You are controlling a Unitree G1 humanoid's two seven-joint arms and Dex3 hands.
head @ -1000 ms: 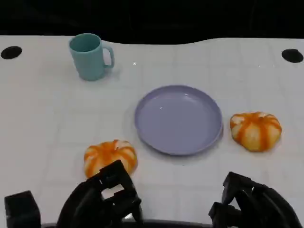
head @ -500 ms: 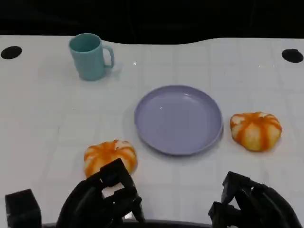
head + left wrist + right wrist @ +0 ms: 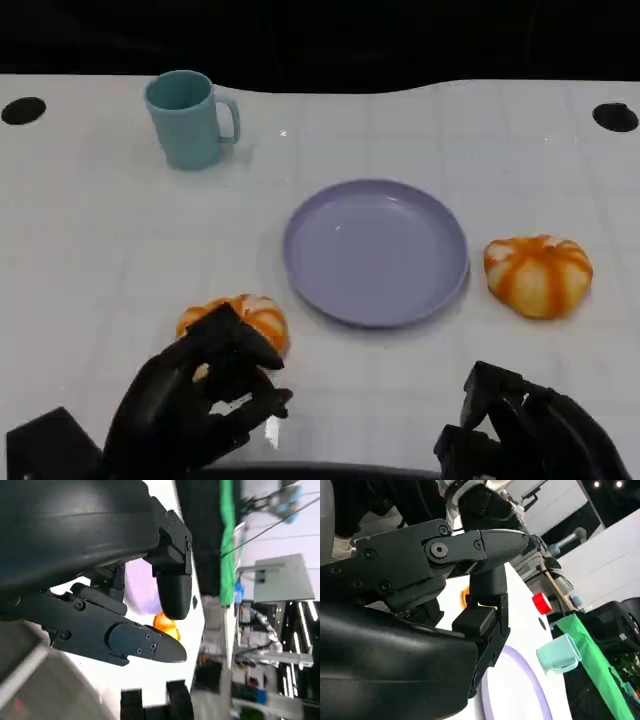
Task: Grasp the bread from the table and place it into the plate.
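A white table (image 3: 120, 250) fills the head view, ending at a dark background along its far edge, with a black round hole (image 3: 22, 110) near the far left corner and another (image 3: 614, 117) near the far right. Nearest, at seven o'clock, the left hand (image 3: 200, 395) has its black fingers (image 3: 235, 340) apart, holding nothing, their tips overlapping the near edge of an orange-and-white striped round bread bun (image 3: 240, 315); whether they touch it cannot be told from above. At five o'clock the right hand (image 3: 515, 435) sits low with its fingers drawn in around nothing. A second, similar striped bun (image 3: 538, 275) lies at three o'clock, just beside the right rim of the round lavender plate (image 3: 376, 252), which holds nothing at the centre. Farthest, at eleven o'clock, stands an upright teal mug (image 3: 188, 118) with its handle turned right. The left wrist view adds a sliver of orange bun (image 3: 165, 624) and lavender plate (image 3: 140, 585) between spread fingers (image 3: 172, 587), plus lab clutter beyond the table. The right wrist view shows the teal mug (image 3: 559, 654), the plate's rim (image 3: 517, 690), a red knob (image 3: 541, 603) and a person in dark clothing (image 3: 385, 500).
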